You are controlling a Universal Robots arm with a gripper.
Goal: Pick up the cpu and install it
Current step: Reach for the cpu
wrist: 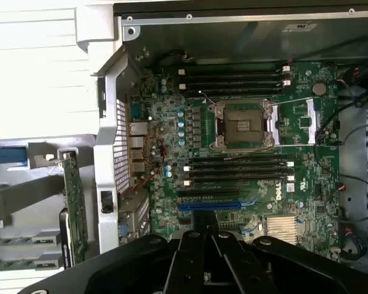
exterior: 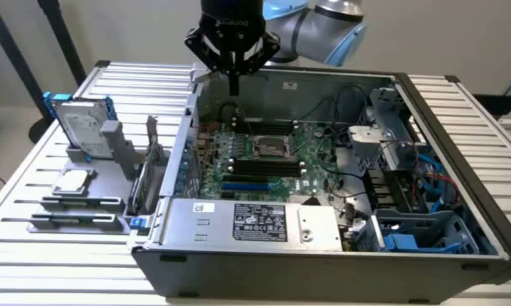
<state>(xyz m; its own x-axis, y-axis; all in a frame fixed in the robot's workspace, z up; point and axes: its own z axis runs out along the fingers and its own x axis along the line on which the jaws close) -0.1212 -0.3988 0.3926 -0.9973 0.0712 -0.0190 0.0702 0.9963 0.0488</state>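
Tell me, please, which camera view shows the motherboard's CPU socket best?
The wrist view: it looks straight down on the CPU socket, squarely and from close by. The exterior view shows the socket obliquely, from farther off.

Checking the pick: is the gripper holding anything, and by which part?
Nothing is held. The gripper hangs shut and empty above the computer case; the cpu lies on its grey stand.

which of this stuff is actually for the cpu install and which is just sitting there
For the job:
- cpu
- socket on the motherboard
- gripper, shut, holding nothing

Just lying about:
- hard drive
- memory sticks
- power supply
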